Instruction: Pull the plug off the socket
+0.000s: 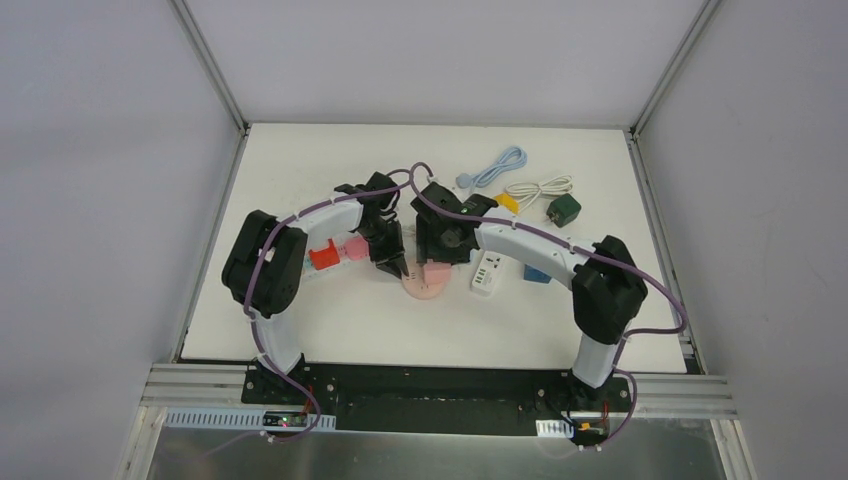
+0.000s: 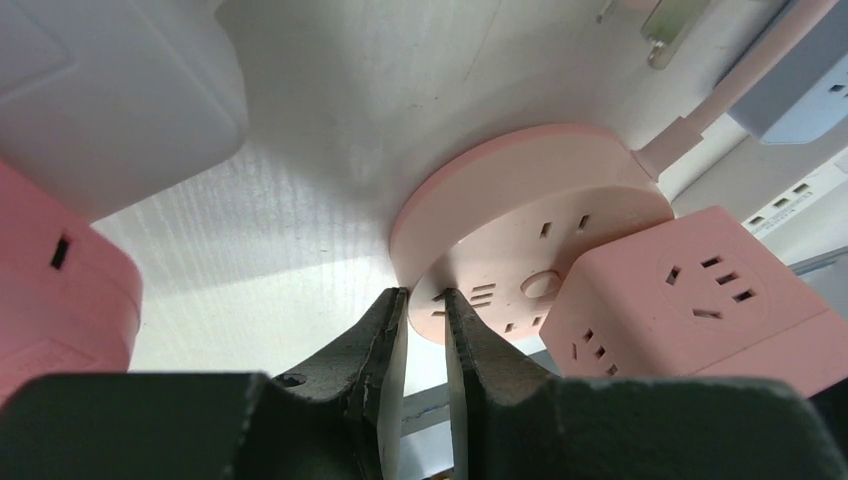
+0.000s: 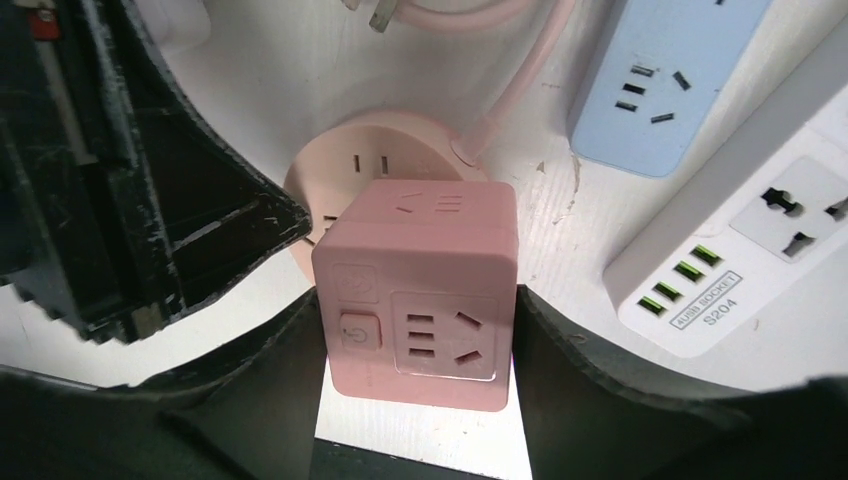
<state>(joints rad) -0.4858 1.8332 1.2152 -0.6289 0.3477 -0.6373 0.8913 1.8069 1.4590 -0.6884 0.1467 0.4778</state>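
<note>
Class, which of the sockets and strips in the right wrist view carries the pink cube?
The round pink socket: it is the only disc-shaped one, and the pink cube sits on it. The blue strip and white strip lie beside it, uncovered.

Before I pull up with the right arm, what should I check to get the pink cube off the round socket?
1. Right gripper on the pink cube plug: ok, one finger against each side.
2. Cube seated in the round socket: ok, not yet lifted.
3. Left gripper bracing the socket: cannot tell. Its tips are nearly closed at the rim, but a firm hold is unclear.
4. Socket's pink cord clear of both grippers: ok.
5. White power strip and blue power strip apart from the cube: ok.
</note>
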